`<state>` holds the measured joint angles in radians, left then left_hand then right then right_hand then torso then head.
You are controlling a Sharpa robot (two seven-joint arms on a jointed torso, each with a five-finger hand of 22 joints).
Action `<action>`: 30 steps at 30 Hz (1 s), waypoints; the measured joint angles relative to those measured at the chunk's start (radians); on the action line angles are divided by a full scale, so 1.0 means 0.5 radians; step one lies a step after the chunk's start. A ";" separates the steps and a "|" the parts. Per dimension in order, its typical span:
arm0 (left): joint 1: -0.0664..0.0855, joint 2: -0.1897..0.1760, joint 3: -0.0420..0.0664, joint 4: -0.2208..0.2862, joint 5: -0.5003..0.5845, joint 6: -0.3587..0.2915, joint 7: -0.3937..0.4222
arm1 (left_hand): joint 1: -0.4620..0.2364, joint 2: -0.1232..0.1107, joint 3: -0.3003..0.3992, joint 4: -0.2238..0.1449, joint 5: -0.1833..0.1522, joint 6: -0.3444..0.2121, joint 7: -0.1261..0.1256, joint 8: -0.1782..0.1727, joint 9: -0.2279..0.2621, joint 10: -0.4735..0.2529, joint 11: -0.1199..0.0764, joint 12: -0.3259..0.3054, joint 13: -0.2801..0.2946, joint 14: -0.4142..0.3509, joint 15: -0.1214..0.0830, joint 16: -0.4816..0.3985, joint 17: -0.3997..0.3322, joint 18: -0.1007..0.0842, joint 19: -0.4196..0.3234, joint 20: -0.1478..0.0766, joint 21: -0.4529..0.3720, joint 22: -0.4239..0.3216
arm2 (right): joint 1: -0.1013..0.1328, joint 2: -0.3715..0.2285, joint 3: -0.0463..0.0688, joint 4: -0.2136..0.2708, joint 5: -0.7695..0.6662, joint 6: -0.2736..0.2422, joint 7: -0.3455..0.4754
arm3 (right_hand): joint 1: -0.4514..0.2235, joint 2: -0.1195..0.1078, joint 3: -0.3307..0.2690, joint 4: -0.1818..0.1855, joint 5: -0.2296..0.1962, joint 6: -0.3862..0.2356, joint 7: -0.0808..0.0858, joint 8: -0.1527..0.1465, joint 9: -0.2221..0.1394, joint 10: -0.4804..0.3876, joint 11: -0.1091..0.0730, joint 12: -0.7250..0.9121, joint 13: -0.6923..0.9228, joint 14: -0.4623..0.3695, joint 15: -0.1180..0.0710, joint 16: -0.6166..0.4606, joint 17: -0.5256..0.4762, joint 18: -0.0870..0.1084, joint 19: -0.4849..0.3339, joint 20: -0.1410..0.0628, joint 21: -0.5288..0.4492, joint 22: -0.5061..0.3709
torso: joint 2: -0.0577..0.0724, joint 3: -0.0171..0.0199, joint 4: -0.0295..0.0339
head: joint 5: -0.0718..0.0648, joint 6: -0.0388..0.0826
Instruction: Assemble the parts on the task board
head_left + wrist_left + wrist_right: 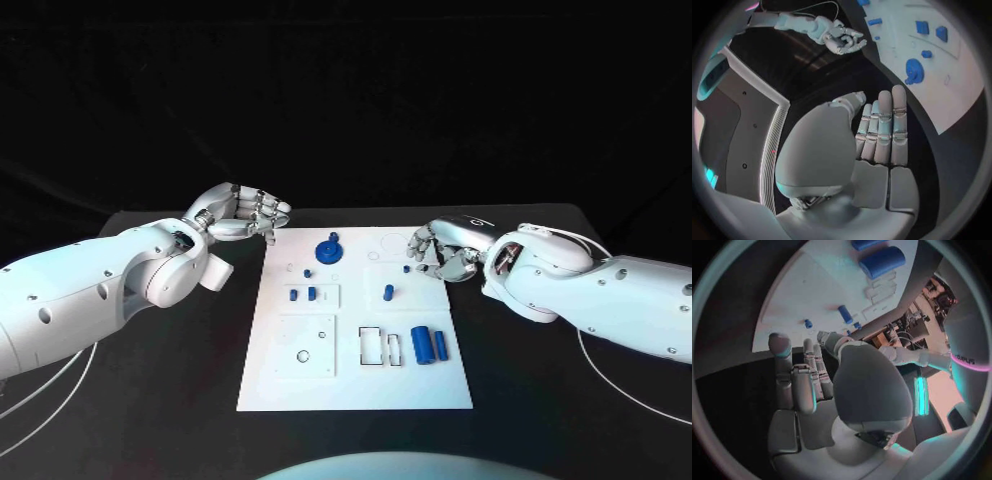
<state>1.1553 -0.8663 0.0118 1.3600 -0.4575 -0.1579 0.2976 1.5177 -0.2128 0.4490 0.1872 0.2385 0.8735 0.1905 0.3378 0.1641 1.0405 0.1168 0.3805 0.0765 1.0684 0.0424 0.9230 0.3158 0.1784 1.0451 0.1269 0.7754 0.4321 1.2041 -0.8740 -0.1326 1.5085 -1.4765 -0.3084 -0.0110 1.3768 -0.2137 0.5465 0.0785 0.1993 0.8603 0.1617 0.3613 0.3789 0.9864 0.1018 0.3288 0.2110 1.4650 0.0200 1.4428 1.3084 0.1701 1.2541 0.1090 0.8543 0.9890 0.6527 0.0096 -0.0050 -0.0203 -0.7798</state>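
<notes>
White board [289, 385] lies mid-frame, blue parts [424, 344] scattered | left hand [242, 213] and right hand [441, 250] are held curled, empty | parts judged light, rigid, slippery; best pinched at sides.

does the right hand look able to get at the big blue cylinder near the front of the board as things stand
Probably yes. The right hand holds nothing and hovers at the task board's far right edge. The big blue cylinder lies in the open nearer the robot on that side, with only a thinner blue piece beside it.
</notes>
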 measured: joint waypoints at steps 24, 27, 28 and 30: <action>-0.019 -0.052 0.000 0.124 0.424 -0.100 0.140 | -0.026 0.010 0.015 -0.027 0.000 0.031 -0.010 0.017 0.006 0.046 -0.015 0.017 0.012 0.011 -0.010 0.000 0.000 0.000 0.000 0.000 0.000 -0.006 | -0.052 0.168 -0.001 -0.091 -0.431 0.032 -0.242 | -0.019 0.003 0.003 -0.003 0.000 0.008 0.021 -0.035 -0.018 0.047 0.010 -0.028 -0.032 0.000 -0.001 0.011 -0.001 -0.031 0.048 0.013 0.075 0.069 | 0.008 -0.0025 0.012 | -0.016 -0.014; -0.019 -0.053 0.000 0.128 0.432 -0.100 0.140 | -0.026 0.010 0.015 -0.027 0.000 0.031 -0.010 0.017 0.006 0.046 -0.015 0.017 0.012 0.011 -0.010 0.000 0.000 0.000 0.000 0.000 0.000 -0.006 | -0.059 0.177 -0.001 -0.113 -0.448 0.040 -0.255 | -0.019 0.003 0.006 -0.006 0.000 0.008 0.021 -0.035 -0.018 0.050 0.007 -0.028 -0.034 0.000 -0.001 0.011 -0.001 -0.031 0.050 0.015 0.075 0.070 | 0.007 -0.0017 0.012 | -0.016 -0.015; -0.020 -0.054 0.000 0.128 0.433 -0.100 0.139 | -0.026 0.010 0.015 -0.027 0.000 0.031 -0.010 0.016 0.006 0.046 -0.015 0.017 0.012 0.011 -0.010 0.000 0.001 0.000 0.000 0.000 0.000 -0.006 | -0.062 0.180 -0.001 -0.118 -0.452 0.043 -0.259 | -0.019 0.003 0.006 -0.005 0.000 0.008 0.021 -0.035 -0.018 0.050 0.007 -0.028 -0.034 0.000 -0.001 0.011 -0.001 -0.031 0.049 0.015 0.084 0.073 | 0.007 -0.0017 0.012 | -0.015 -0.017; -0.020 -0.055 0.000 0.129 0.436 -0.100 0.137 | -0.025 0.010 0.015 -0.027 0.000 0.031 -0.010 0.017 0.006 0.046 -0.015 0.017 0.012 0.011 -0.010 0.000 0.002 0.000 0.000 0.000 -0.003 -0.007 | -0.067 0.185 -0.001 -0.127 -0.461 0.048 -0.265 | -0.019 0.003 0.006 -0.006 0.000 0.008 0.021 -0.035 -0.018 0.050 0.007 -0.028 -0.034 0.000 -0.001 0.011 -0.001 -0.031 0.049 0.015 0.084 0.074 | 0.006 -0.0013 0.012 | -0.014 -0.019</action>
<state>1.1455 -0.8935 0.0116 1.4244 -0.2394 -0.2081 0.3662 1.5050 -0.2079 0.4567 0.1737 0.2384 0.8888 0.1855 0.3461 0.1669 1.0637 0.1091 0.3892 0.0825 1.0740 0.0376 0.9231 0.3168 0.1784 1.0451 0.1269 0.7741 0.4284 1.1706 -0.7815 -0.1331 1.4449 -1.7070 -0.2845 -0.1437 1.3672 -0.2119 0.5493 0.0757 0.1994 0.8641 0.1722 0.3439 0.3697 1.0114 0.1054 0.3149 0.1939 1.4648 0.0197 1.4484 1.3080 0.1548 1.2788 0.1164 0.8964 1.0260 0.6557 0.0089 0.0010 -0.0271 -0.7895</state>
